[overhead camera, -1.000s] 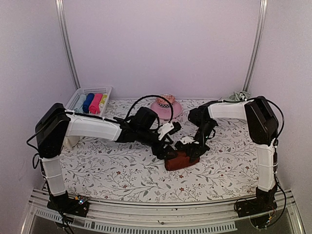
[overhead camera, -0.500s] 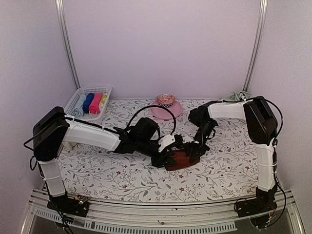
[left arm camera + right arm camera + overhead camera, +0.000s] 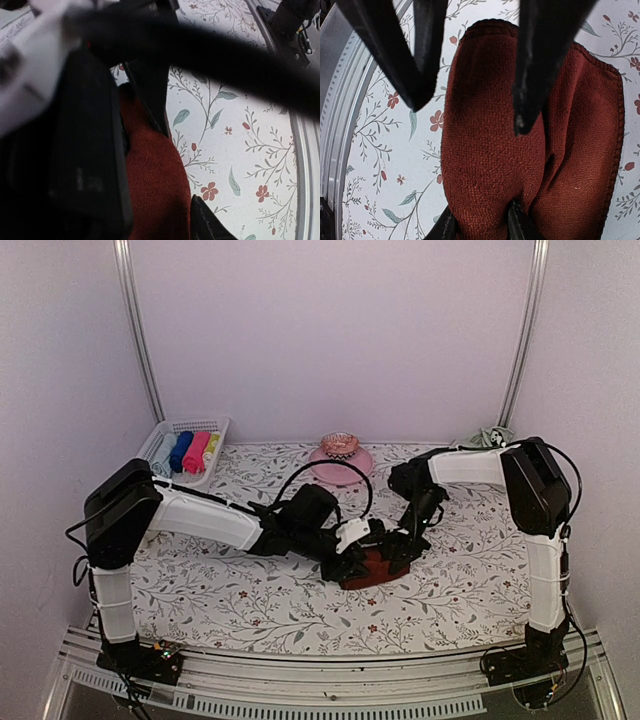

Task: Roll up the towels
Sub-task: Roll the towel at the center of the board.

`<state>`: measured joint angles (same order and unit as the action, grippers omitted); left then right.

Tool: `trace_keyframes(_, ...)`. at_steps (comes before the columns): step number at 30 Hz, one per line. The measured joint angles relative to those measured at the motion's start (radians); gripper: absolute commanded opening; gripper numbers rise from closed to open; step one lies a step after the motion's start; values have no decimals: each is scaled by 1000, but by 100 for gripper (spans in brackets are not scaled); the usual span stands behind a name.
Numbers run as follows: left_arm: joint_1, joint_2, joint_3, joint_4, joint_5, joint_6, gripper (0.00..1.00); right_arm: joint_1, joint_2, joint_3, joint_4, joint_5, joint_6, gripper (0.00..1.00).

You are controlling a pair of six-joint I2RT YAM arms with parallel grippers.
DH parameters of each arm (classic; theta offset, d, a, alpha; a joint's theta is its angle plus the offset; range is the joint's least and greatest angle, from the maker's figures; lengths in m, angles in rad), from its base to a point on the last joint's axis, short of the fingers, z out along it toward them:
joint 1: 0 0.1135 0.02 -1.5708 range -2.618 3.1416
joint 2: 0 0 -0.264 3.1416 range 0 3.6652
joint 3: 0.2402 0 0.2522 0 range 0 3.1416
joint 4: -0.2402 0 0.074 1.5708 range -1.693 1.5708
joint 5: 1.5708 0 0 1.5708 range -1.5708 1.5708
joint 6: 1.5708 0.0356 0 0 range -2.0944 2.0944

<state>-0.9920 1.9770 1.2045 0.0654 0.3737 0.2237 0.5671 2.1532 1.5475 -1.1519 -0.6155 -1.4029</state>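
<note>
The red-brown towel (image 3: 372, 567) lay bunched on the floral table cover (image 3: 230, 590) (near the middle). The right gripper (image 3: 477, 115) hung just above it, fingers apart. The left gripper (image 3: 352, 558) seemed to be closing on the towel's edge, though blur hid the contact.

Glowing soft and even from overhead, tinting the back wall (image 3: 330, 340) pale violet, casting only faint shadows under the arms. Blurring heavily in the left wrist view: cable (image 3: 210, 55) and left gripper (image 3: 90, 150) out of focus. Staying sharp on the red-brown towel (image 3: 495, 150) beneath the right gripper (image 3: 475, 105).
</note>
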Motion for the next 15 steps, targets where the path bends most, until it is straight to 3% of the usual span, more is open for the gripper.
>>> trace_keyframes(4, 0, 39, 10, -24, -1, 0, 39, 0, -5, -8, 11, 0, 0, 32)
trace_keyframes(9, 0, 44, 20, -27, -4, -12, 17, -1, -13, -19, 28, 0, 4, 34)
trace_keyframes(15, 8, 47, 20, -24, 10, -24, 0, -1, -36, -54, 68, 2, 17, 51)
